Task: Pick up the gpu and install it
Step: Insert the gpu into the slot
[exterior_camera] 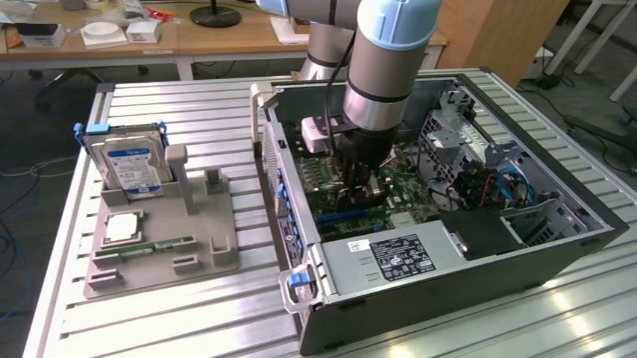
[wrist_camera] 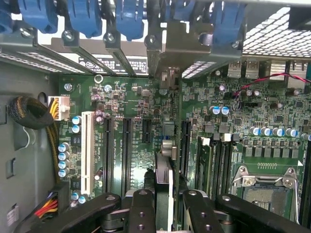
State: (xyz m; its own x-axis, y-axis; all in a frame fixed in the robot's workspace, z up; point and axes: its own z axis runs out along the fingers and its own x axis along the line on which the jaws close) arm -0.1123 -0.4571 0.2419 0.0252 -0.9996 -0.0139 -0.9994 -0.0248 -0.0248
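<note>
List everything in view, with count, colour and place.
open metal computer case: one, black, exterior view's right
slatted metal table: one, silver, under everything
green motherboard: one, inside the case
grey plastic holder tray: one, exterior view's left of the case
silver hard drive with blue label: one, upright in the tray
narrow green RAM stick: one, lying on the tray
thin flat black gpu card: one, held over the motherboard slots
robot arm: one, silver and light blue, reaching into the case
black gripper: one, shut on the gpu card
</note>
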